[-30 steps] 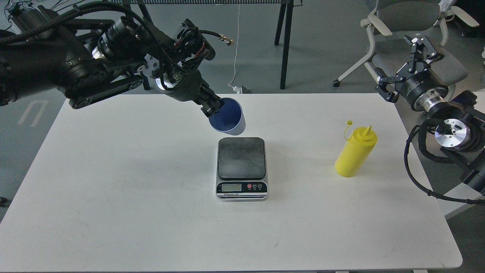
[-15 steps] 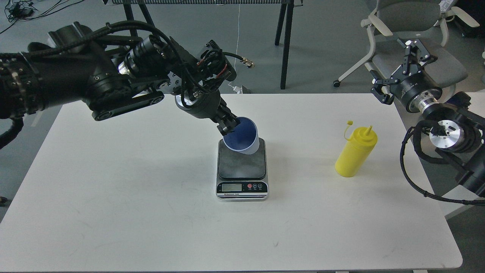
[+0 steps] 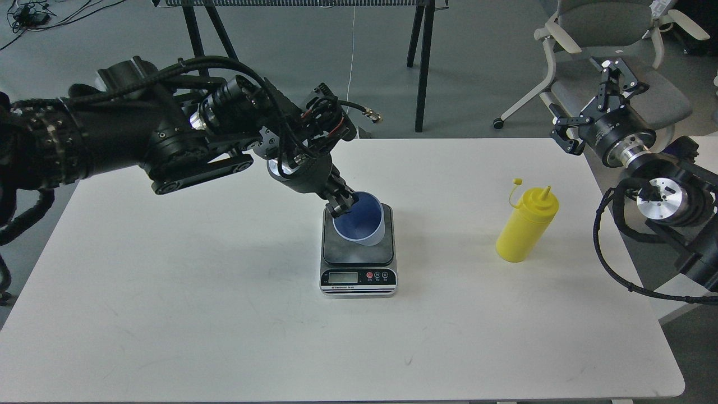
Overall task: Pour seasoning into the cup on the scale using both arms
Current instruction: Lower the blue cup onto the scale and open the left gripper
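My left gripper (image 3: pixel 342 205) is shut on the rim of the light blue cup (image 3: pixel 360 221), holding it over the dark platform of the scale (image 3: pixel 358 249) at the table's middle. The cup's mouth faces up and toward me; I cannot tell whether its base touches the platform. The yellow seasoning bottle (image 3: pixel 526 225) stands upright on the table to the right, its tethered cap hanging open. My right gripper (image 3: pixel 594 104) is open and empty, raised beyond the table's far right corner, well above and behind the bottle.
The white table (image 3: pixel 224 314) carries only the scale and the bottle. A grey office chair (image 3: pixel 606 33) stands behind the right gripper. Black table legs (image 3: pixel 423 62) stand on the floor beyond the far edge.
My left arm has carried the cup forward and down from behind the scale to over its platform. The right gripper has shifted slightly. The bottle and scale have not moved.
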Controlling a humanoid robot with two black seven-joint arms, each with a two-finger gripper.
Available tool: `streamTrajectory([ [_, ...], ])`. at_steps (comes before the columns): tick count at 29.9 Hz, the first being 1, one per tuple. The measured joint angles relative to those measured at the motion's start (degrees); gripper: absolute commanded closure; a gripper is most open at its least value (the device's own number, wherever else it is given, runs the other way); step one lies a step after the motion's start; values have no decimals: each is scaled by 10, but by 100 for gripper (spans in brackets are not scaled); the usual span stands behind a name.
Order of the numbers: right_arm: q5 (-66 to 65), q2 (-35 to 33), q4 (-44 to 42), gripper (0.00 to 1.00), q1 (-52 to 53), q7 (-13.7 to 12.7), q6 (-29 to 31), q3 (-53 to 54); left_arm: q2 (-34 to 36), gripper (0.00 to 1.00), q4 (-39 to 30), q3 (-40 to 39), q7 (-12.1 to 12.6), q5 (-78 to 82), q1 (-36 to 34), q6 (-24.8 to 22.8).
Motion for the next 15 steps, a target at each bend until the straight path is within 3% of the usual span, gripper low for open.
streamTrajectory([
  [15,0,3,-2,1,1,0,0,1,-35,90,53,1,0,2,24,0],
])
